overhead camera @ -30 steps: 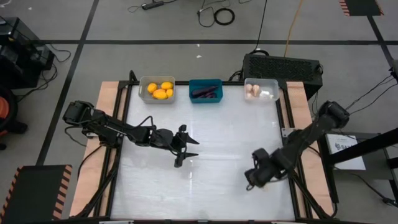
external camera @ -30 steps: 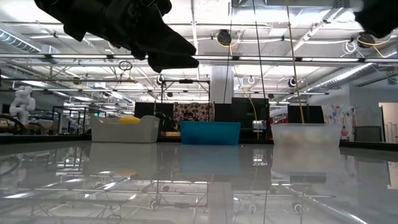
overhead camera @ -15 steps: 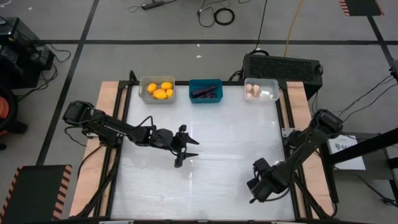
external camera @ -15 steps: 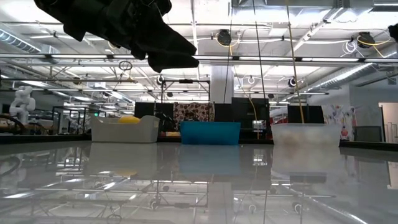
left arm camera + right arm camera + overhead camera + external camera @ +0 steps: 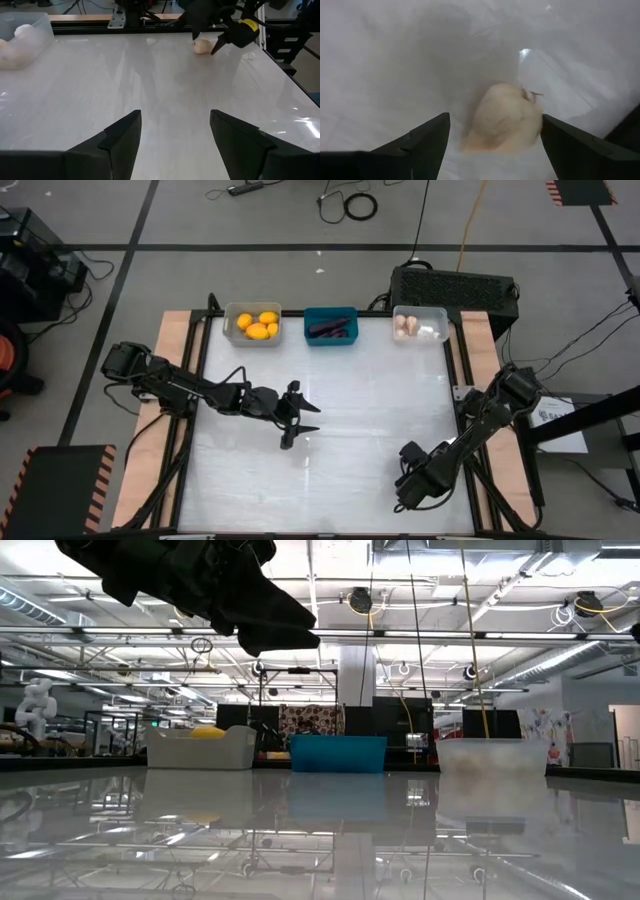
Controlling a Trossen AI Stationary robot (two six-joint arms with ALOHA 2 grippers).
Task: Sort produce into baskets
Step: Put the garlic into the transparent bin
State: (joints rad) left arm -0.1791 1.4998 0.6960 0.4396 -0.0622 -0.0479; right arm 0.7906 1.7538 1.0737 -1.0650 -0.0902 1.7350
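we see the last garlic bulb [image 5: 504, 117] lying on the surface near its front right edge, straight ahead between the spread fingers of our right claw [image 5: 495, 145] — far nearer than the left claw [image 5: 296, 414], which hangs open and empty at mid-surface.

Showing two dark, jointed arms, mostly matte black. Ending in a two-fingered tool each, the left tool [image 5: 298, 416] with wedge-shaped fingers [image 5: 120, 140]. Carrying a yellow marking near the right tool [image 5: 212, 42].

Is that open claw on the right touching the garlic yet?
Apart. The right wrist view shows the garlic bulb between the right gripper fingers, bare table on both sides.
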